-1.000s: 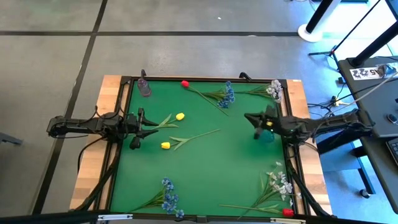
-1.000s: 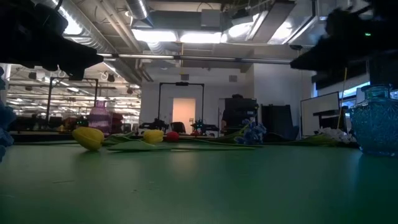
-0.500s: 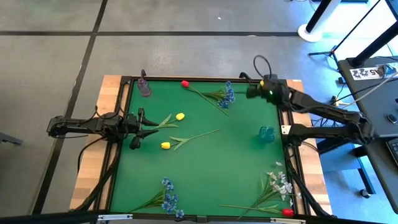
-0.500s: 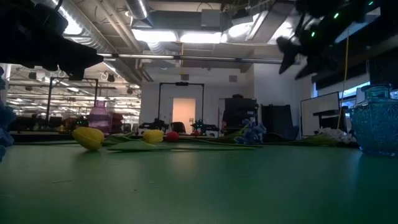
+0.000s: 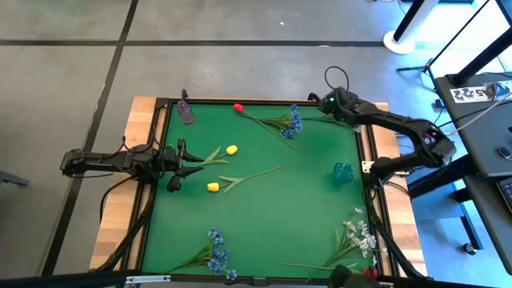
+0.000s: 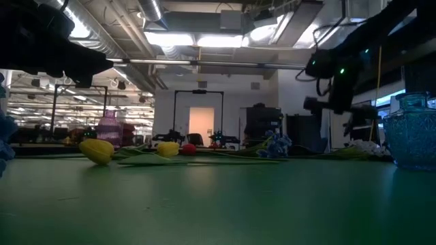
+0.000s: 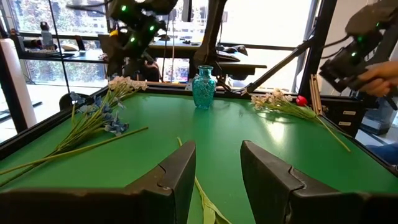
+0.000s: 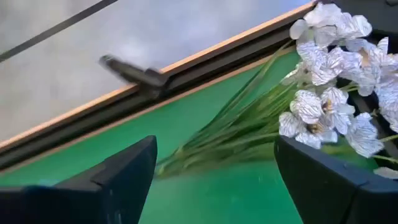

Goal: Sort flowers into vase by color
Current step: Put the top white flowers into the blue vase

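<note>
Here, green table (image 5: 264, 216) carries scattered flowers (image 5: 288, 122), ceiling lights overhead.

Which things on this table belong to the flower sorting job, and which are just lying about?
Job:
yellow tulips
red tulip
blue blossoms
white blossoms
teal vase
purple vase
right end effector, open above the white blossoms

Lying about:
nothing apparent on the green mat

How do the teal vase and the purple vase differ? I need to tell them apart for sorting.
The teal vase stands on the green mat near the right edge, well in from the corners; the purple vase stands at the far left corner. In the overhead view the teal vase looks broader, the purple vase narrower. Both are upright, and neither visibly holds flowers.
</note>
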{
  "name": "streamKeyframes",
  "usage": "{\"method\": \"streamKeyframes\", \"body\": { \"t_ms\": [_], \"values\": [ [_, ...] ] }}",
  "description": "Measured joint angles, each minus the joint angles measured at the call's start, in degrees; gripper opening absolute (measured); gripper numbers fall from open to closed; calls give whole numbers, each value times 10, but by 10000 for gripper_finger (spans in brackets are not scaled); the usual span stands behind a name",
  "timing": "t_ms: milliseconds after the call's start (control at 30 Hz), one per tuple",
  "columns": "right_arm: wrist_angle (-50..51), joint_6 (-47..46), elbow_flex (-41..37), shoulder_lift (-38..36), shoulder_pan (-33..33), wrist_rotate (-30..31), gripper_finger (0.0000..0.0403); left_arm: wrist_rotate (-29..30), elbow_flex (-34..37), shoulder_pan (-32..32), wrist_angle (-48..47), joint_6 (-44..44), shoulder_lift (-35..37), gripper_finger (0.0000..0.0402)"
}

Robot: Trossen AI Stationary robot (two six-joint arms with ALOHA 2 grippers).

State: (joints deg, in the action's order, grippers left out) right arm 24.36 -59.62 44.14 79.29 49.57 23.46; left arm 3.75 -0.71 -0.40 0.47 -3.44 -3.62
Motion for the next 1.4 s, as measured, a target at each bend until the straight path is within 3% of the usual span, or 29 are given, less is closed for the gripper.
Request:
{"method": "streamKeyframes", "body": {
  "t_ms": [300, 567, 700, 833, 1033, 1133, 1267, 1400],
  "values": [
    [-81, -69, 0, 135, -1, 26, 326, 0, 0, 0, 0, 0, 0, 124],
    [-58, -18, 24, 190, -26, 82, 316, 0, 0, 0, 0, 0, 0, 124],
    [-53, 25, 25, 202, -37, 92, 272, 0, 0, 0, 0, 0, 0, 124],
    [-52, 91, 26, 204, -43, 94, 205, 0, 0, 0, 0, 0, 0, 124],
    [-6, 294, 23, 168, -54, 70, 97, 0, 0, 0, 0, 0, 0, 124],
    [57, 375, 23, 127, -78, 94, 54, 0, 0, 0, 0, 0, 0, 124],
    [135, 436, 17, 76, -137, 98, 14, 0, 0, 0, 0, 0, 0, 124],
    [137, 450, 0, 47, -205, 74, 11, 0, 0, 0, 0, 0, 0, 124]
  ]
}}
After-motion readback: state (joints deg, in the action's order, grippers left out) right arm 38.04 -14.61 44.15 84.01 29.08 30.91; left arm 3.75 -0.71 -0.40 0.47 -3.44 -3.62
